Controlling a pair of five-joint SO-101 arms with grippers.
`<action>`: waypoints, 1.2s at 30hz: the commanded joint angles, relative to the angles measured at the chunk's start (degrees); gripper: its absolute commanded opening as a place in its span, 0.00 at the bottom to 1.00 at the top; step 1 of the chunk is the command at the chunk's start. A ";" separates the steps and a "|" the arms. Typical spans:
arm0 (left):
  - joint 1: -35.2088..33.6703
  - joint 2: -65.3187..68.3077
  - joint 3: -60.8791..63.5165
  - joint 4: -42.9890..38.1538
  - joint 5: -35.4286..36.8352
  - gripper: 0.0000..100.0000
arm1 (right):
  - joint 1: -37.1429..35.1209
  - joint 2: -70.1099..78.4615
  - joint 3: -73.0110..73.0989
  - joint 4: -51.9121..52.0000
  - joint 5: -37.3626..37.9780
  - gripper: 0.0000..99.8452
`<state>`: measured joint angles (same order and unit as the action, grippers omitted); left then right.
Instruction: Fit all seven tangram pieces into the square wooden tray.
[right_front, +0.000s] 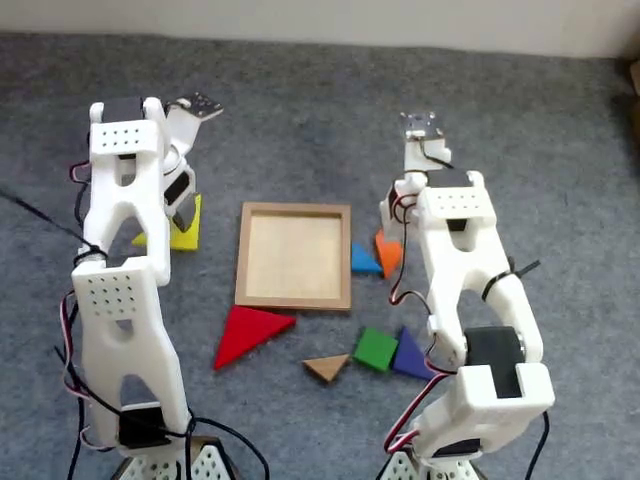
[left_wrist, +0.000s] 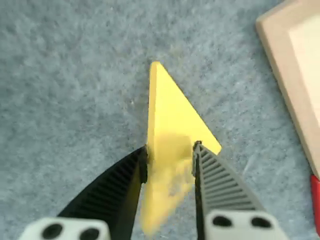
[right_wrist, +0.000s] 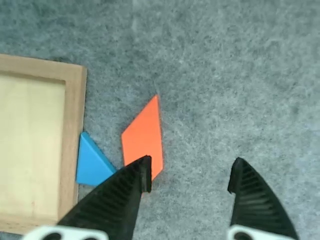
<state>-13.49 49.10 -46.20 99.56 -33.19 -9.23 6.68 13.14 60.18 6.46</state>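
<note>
The square wooden tray (right_front: 294, 300) lies on the grey carpet between the two arms, with nothing inside it. My left gripper (left_wrist: 170, 150) is shut on the yellow triangle (left_wrist: 172, 130), which stands tilted on edge left of the tray (left_wrist: 295, 55); the same yellow triangle (right_front: 187, 228) peeks out beside the left arm. My right gripper (right_wrist: 190, 167) is open above the carpet, one finger (right_wrist: 135, 175) over a corner of the orange parallelogram (right_wrist: 144, 137). A blue triangle (right_wrist: 91, 162) touches the tray's right rim (right_wrist: 75, 115).
In front of the tray lie a red triangle (right_front: 248, 333), a small brown triangle (right_front: 327, 367), a green square (right_front: 376, 348) and a purple triangle (right_front: 410, 355). Both arms' bases stand at the near edge.
</note>
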 joint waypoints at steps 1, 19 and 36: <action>1.63 -0.57 -2.07 0.79 0.70 0.15 | 0.92 -1.19 -0.40 -0.75 0.44 0.25; -3.82 0.04 -2.07 -2.20 0.00 0.32 | 0.92 -1.19 -0.31 -0.75 0.44 0.25; -1.71 9.10 -2.51 -1.93 -4.13 0.16 | 0.92 -1.19 -0.31 -0.75 0.44 0.25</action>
<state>-16.84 57.98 -48.31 95.96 -36.62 -9.14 6.68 13.14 60.18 6.46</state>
